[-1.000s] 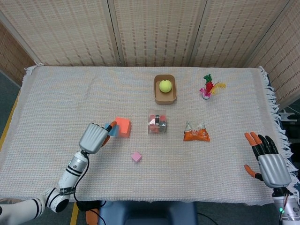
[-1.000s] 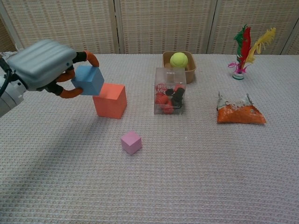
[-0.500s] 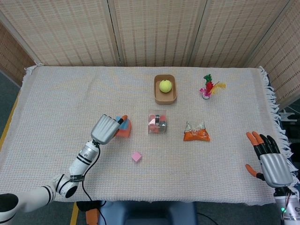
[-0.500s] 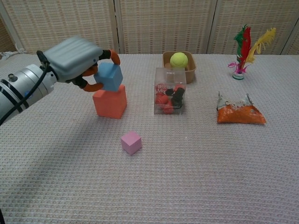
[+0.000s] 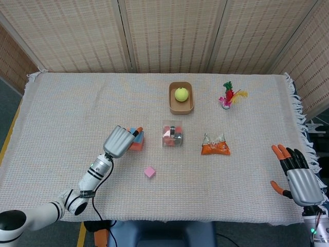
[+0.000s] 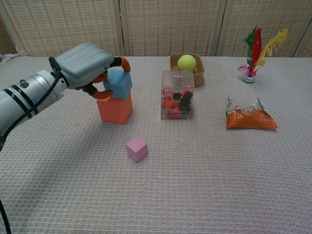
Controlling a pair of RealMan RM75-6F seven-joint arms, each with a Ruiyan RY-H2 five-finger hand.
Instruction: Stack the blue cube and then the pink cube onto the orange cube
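My left hand [image 6: 85, 68] [image 5: 119, 141] pinches the blue cube [image 6: 118, 85] between orange fingertips. The blue cube sits tilted on top of the orange cube [image 6: 115, 109], which stands on the cloth; from above only slivers of the blue cube [image 5: 132, 131] and the orange cube [image 5: 137, 144] show past the hand. The small pink cube [image 6: 137, 148] [image 5: 149, 172] lies alone in front of them, nearer the front edge. My right hand [image 5: 298, 177] hovers at the table's front right corner, fingers spread and holding nothing.
A clear box of small items [image 6: 177, 95] stands right of the stack. Behind it is a wooden bowl [image 6: 197, 71] with a tennis ball [image 6: 186, 62]. An orange snack bag [image 6: 251, 118] and a feathered shuttlecock [image 6: 253, 51] lie to the right.
My left hand carried the blue cube rightward from beside the orange cube to over it, then lowered it onto the top. The right hand barely moved.
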